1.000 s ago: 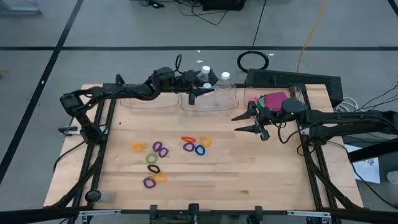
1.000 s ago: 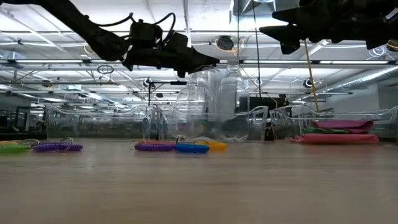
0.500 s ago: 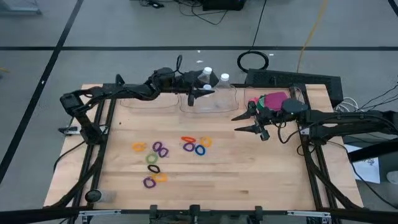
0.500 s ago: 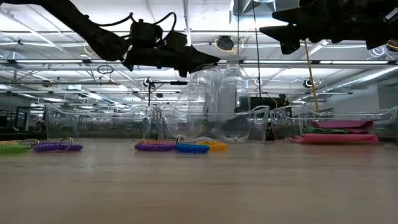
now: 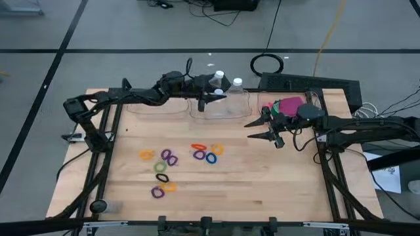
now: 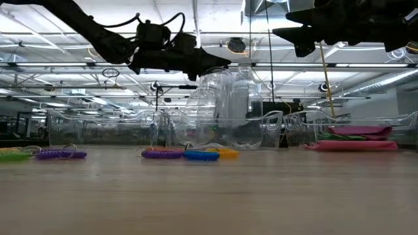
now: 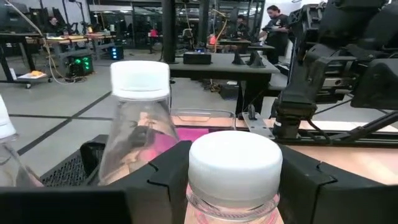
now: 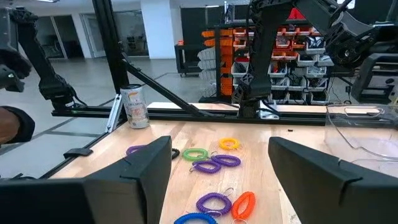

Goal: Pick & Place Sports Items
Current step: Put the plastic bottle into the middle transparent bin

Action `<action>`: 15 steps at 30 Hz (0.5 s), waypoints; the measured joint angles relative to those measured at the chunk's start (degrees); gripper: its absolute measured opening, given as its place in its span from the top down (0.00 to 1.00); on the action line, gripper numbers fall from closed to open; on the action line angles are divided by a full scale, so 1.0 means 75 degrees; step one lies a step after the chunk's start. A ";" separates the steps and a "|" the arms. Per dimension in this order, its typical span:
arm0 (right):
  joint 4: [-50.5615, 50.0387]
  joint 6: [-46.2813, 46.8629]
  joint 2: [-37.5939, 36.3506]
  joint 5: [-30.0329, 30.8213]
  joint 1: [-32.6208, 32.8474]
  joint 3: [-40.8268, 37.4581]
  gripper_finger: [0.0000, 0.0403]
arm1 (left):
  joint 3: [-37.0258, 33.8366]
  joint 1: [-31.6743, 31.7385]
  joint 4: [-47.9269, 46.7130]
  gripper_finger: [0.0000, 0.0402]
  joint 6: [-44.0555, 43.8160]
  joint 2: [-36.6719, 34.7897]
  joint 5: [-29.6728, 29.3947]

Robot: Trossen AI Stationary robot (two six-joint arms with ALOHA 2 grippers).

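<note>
Several small elastic rings point(image 5: 164, 167) lie on the wooden table, with a second cluster point(image 5: 207, 153) toward the middle. Flat pink, green and purple pieces point(image 5: 287, 105) lie stacked in the clear bin at the far right, also seen as a stack of pieces point(image 6: 356, 138) in the low view. My left gripper point(image 5: 216, 95) is over the middle clear bin point(image 5: 226, 108), shut on a clear bottle point(image 7: 235, 186). My right gripper point(image 5: 257, 130) hangs open above the table, right of the rings, with nothing between its fingers point(image 8: 143, 168). My left gripper holds the clear bottle at its white cap point(image 7: 235, 162), pinched between the two fingers. The fingers come in level from the table's left side. The bottle stands upright; whether its base rests in the bin does not show.
Two more white-capped clear bottles point(image 5: 236, 82) stand beside the held one. Another clear bin point(image 5: 154, 106) sits along the far edge at the left. A can point(image 5: 98, 205) stands at the near left corner. Bare wood lies along the near edge.
</note>
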 joint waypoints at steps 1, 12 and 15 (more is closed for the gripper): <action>0.0000 0.0000 0.0000 0.0000 0.0000 0.0003 0.51 | 0.0000 -0.0005 0.0000 0.66 0.0017 0.0000 0.0017; 0.0000 0.0000 0.0000 0.0000 0.0000 0.0000 0.51 | 0.0000 -0.0277 0.0003 0.66 0.0469 0.0000 0.0035; 0.0000 0.0000 0.0000 0.0002 0.0000 0.0001 0.51 | 0.0000 -0.0305 0.0000 0.63 0.0461 0.0000 0.0035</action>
